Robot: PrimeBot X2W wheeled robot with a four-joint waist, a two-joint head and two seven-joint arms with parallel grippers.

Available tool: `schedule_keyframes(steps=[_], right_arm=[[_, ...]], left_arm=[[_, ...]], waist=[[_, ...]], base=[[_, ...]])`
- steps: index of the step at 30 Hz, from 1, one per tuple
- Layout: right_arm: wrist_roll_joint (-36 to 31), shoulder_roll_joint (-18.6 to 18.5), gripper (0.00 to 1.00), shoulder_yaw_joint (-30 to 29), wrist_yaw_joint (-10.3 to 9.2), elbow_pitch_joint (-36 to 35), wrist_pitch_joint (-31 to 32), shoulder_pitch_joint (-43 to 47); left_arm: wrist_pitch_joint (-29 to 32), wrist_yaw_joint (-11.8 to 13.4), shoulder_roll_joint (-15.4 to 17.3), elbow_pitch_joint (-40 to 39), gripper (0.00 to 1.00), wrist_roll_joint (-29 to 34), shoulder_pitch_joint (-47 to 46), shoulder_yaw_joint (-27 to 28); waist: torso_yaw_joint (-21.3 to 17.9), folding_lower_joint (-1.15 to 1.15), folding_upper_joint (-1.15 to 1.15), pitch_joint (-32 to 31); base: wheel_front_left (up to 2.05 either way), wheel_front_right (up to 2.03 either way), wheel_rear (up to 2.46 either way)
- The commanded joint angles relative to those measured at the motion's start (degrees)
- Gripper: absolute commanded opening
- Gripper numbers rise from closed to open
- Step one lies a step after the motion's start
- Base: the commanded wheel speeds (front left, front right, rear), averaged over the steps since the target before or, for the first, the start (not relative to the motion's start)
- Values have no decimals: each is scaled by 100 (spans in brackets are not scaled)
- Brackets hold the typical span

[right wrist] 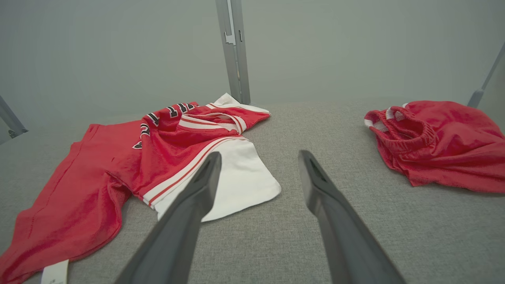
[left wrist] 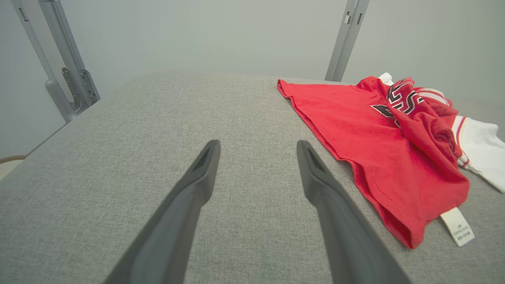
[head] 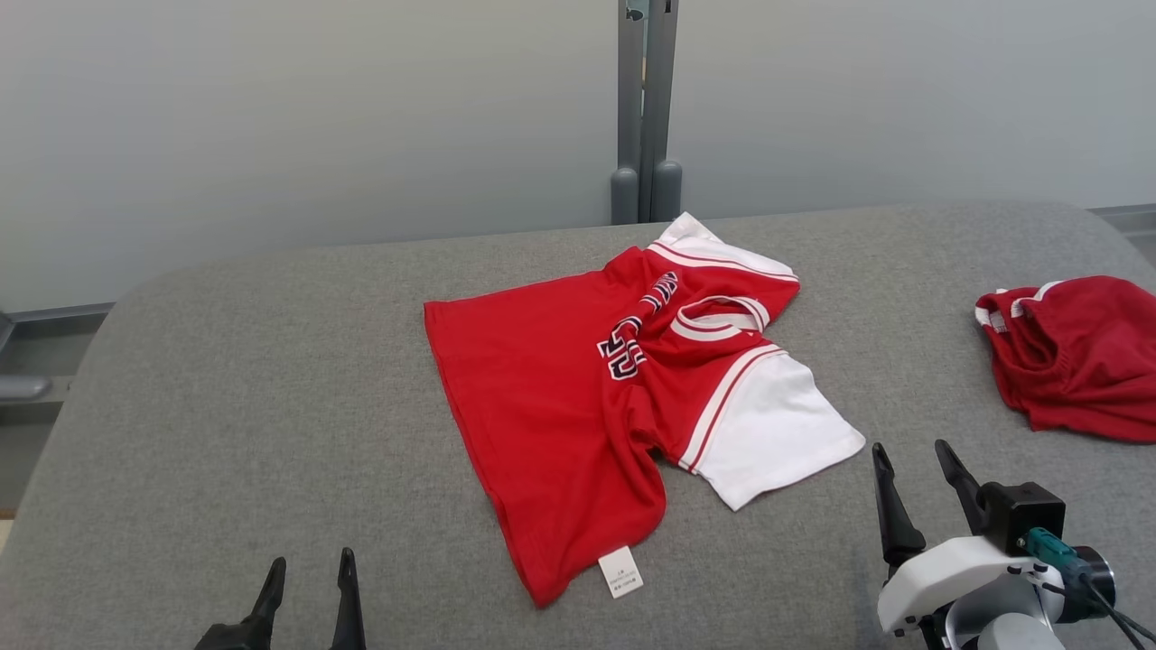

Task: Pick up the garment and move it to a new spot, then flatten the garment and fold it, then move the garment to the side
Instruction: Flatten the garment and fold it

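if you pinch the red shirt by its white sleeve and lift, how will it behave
Probably floppy: the red shirt lies creased and bunched near its collar, so it would likely drape from the white sleeve. It looks thin, so probably light. Pushed, it would likely wrinkle on the textured grey surface rather than slide whole.

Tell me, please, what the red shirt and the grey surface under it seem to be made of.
The red shirt: soft matte knit, perhaps cotton or polyester; it lies limp and creased. The grey surface: matte woven upholstery cloth, heathered weave; rounded corners suggest padding.
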Motion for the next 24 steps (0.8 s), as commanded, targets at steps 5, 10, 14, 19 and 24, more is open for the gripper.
schedule_keyframes(steps=[5,10,14,19,24], right_arm=[[7,-10,100,24,-1,-43,-14,132],[-9,-10,100,42,-1,-36,-14,140],[34,-9,100,40,-1,-11,-14,108],[14,-9,100,28,-1,13,-14,17],[-126,-9,100,-47,-1,102,-14,-138]], left_arm=[[-15,63,17,-77,100,162,135,131],[-15,86,17,-111,100,223,140,162],[-15,91,17,-96,100,184,123,141],[-15,0,16,-88,100,51,87,2],[-14,-24,16,-17,100,-25,-114,-355]], waist=[[-9,0,0,-11],[-4,0,0,-19],[6,0,0,10],[-4,0,0,115],[-16,0,0,355]], base=[[0,0,0],[0,0,0],[0,0,0],[0,0,0],[0,0,0]])
